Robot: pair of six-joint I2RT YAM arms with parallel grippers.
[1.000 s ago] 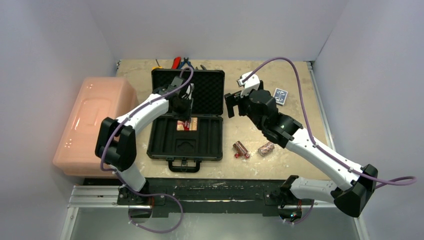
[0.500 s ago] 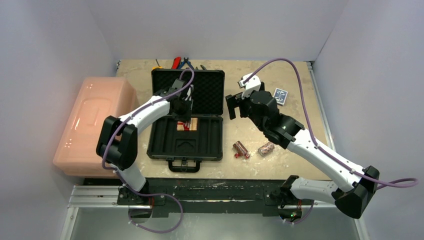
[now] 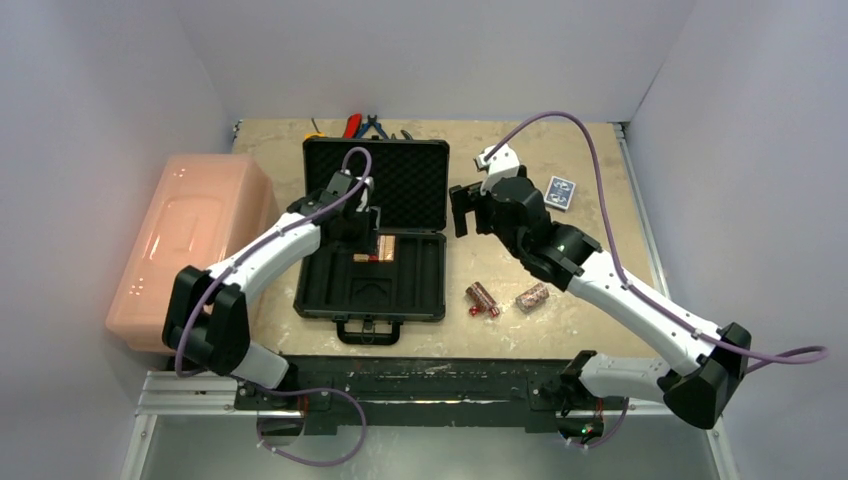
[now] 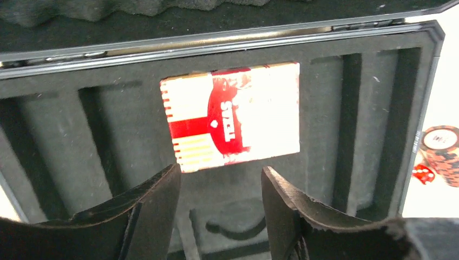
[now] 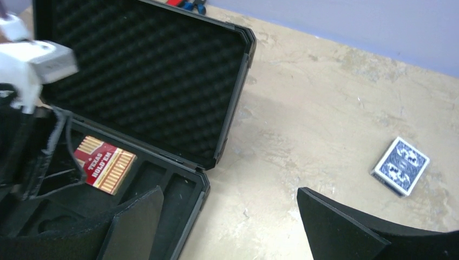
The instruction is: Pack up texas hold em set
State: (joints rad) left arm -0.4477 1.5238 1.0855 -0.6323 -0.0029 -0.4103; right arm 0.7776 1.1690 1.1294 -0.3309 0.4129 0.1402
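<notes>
The black case [image 3: 400, 300] lies open mid-table, its foam lid [image 3: 410, 185] laid back. The red card deck [image 3: 381, 247] lies in a foam slot of the case, also in the left wrist view [image 4: 233, 116] and the right wrist view [image 5: 104, 163]. My left gripper [image 3: 362, 240] is open and empty just above the deck [image 4: 221, 181]. My right gripper [image 3: 462, 212] is open and empty beside the case's right edge [image 5: 230, 200]. The blue deck [image 3: 561, 192] lies at the back right [image 5: 400, 165]. Two chip rolls [image 3: 482, 297] [image 3: 532, 296] and red dice [image 3: 476, 311] lie right of the case.
A large pink translucent bin [image 3: 190, 250] stands at the table's left edge. Pliers and other tools [image 3: 360, 125] lie behind the case at the far edge. A chip roll [image 4: 441, 149] and a die [image 4: 423, 174] show past the case's right wall in the left wrist view.
My left gripper has let go of the red deck, which now lies in the case slot, and has moved a little toward the front of the table. The right arm has barely moved.
</notes>
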